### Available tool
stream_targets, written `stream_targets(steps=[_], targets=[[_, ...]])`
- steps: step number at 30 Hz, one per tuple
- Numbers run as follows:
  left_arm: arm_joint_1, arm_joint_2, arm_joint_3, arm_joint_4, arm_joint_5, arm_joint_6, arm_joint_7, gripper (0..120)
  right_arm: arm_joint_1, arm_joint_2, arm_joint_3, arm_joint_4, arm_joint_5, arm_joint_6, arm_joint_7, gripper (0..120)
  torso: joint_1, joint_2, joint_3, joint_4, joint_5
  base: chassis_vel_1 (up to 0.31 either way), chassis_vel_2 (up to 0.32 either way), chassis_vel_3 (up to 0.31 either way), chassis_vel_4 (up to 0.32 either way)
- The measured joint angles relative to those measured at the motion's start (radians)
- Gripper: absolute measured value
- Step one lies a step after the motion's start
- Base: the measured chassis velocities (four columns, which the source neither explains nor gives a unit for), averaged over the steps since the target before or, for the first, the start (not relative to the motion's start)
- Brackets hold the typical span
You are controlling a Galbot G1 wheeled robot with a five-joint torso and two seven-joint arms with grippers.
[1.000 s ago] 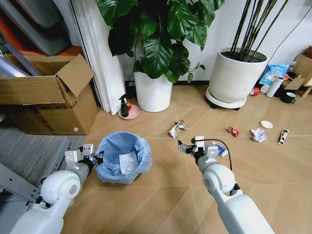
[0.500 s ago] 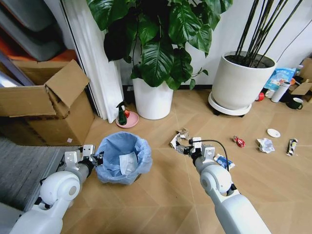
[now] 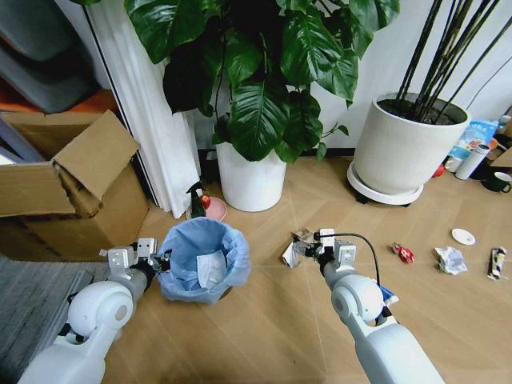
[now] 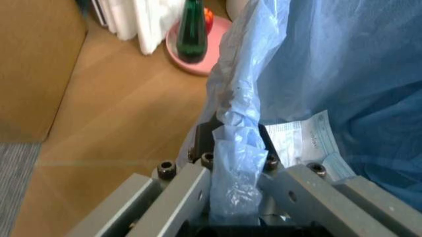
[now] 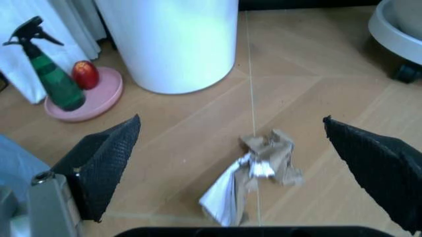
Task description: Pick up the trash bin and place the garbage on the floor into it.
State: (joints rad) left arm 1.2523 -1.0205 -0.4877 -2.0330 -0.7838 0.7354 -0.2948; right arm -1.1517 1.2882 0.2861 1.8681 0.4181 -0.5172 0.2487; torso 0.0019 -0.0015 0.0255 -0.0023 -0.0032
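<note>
The trash bin (image 3: 204, 260), small and lined with a light blue bag, stands on the wooden floor with a white paper slip inside. My left gripper (image 3: 156, 260) is shut on its rim; the left wrist view shows its fingers (image 4: 191, 182) pinching the bag-covered rim (image 4: 234, 148). My right gripper (image 3: 308, 246) hangs open just over a crumpled white and brown paper wad (image 3: 293, 250), which lies between the spread fingers (image 5: 99, 168) in the right wrist view (image 5: 257, 173). More garbage lies to the right: a red wrapper (image 3: 404, 254), a white wad (image 3: 450, 260), a white disc (image 3: 462, 236), a tube (image 3: 498, 262).
Two large white plant pots (image 3: 250, 176) (image 3: 396, 152) stand at the back wall. A green spray bottle on a pink dish (image 3: 198, 204) sits behind the bin. An open cardboard box (image 3: 72, 192) is on the left, and cups and a blue bag (image 3: 480, 136) are at the far right.
The whole view has shifted as the robot advanced toward the plants. The right gripper has come up to the crumpled wad. The left gripper still holds the bin's rim.
</note>
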Motion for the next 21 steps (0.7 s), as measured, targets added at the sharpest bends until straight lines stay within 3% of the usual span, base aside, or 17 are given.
stream_targets(steps=[10, 21], targets=[[0.008, -0.001, -0.003, -0.001, 0.005, 0.0, 0.006, 0, -0.018, 0.008, -0.004, -0.002, -0.029, 0.007, -0.016, 100, 0.0, 0.0, 0.0, 0.0, 0.0, -0.16, 0.16, 0.144, -0.158], [0.026, -0.006, -0.007, -0.002, 0.021, 0.0, 0.031, 0, -0.053, 0.021, 0.001, 0.005, -0.034, 0.007, -0.031, 100, 0.0, 0.0, 0.0, 0.0002, 0.0002, -0.014, -0.046, 0.006, 0.042]])
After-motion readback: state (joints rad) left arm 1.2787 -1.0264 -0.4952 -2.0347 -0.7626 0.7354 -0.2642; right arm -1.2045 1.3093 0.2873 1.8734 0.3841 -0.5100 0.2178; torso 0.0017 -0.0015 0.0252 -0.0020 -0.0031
